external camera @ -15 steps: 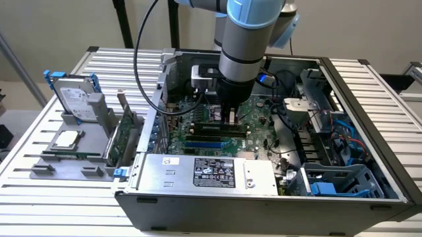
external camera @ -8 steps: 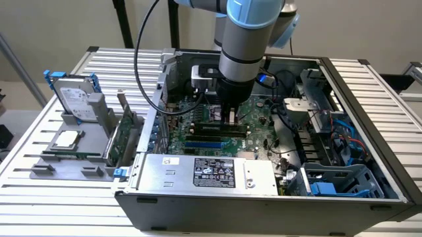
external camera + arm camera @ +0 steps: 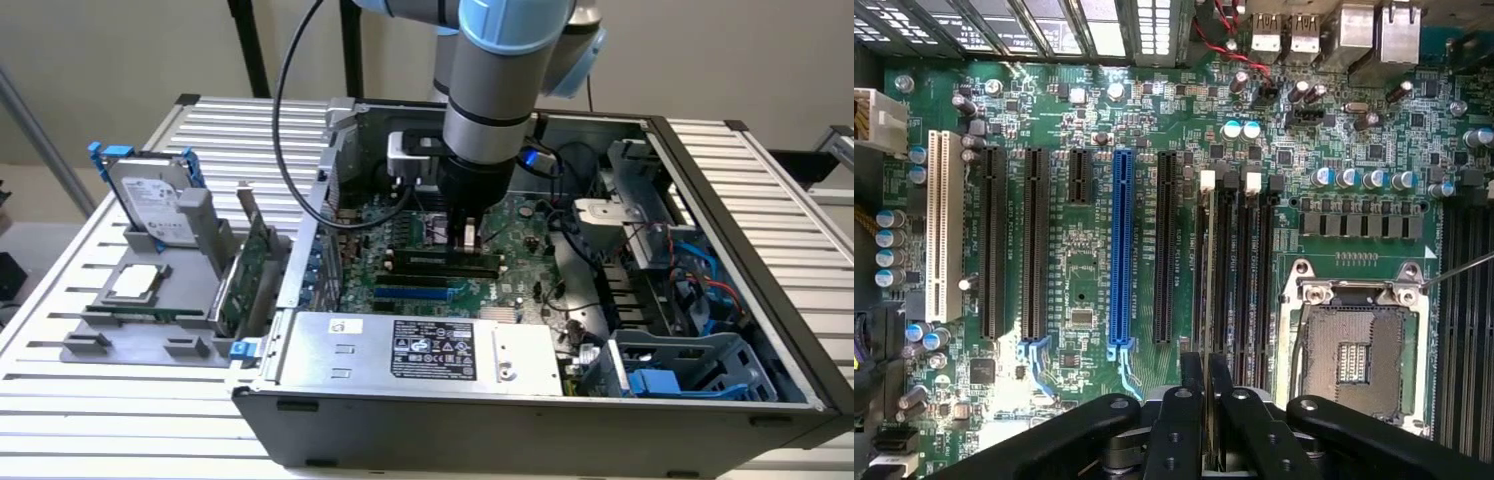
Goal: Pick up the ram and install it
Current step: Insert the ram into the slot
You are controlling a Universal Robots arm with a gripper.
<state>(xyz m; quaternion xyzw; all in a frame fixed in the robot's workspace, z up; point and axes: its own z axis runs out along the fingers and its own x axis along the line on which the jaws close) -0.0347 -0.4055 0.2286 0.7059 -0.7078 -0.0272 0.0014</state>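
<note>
My gripper (image 3: 467,240) reaches down into the open computer case (image 3: 534,425), over the black memory slots (image 3: 441,265) of the motherboard. In the wrist view its two fingers (image 3: 1192,385) stand nearly together, shut on the ram (image 3: 1201,270). The ram shows edge-on as a thin green strip running along the outermost memory slot, the one with a white latch (image 3: 1206,180). The ram stands upright in line with that slot. Whether it is seated in the slot I cannot tell. The neighbouring memory slots (image 3: 1242,270) hold nothing.
A blue expansion slot (image 3: 1121,250) and black ones lie beside the memory slots, and the open CPU socket (image 3: 1359,350) on the other side. The power supply (image 3: 414,350) sits along the near edge of the case. A grey tray holds a hard drive (image 3: 147,200) and an expansion card (image 3: 240,275).
</note>
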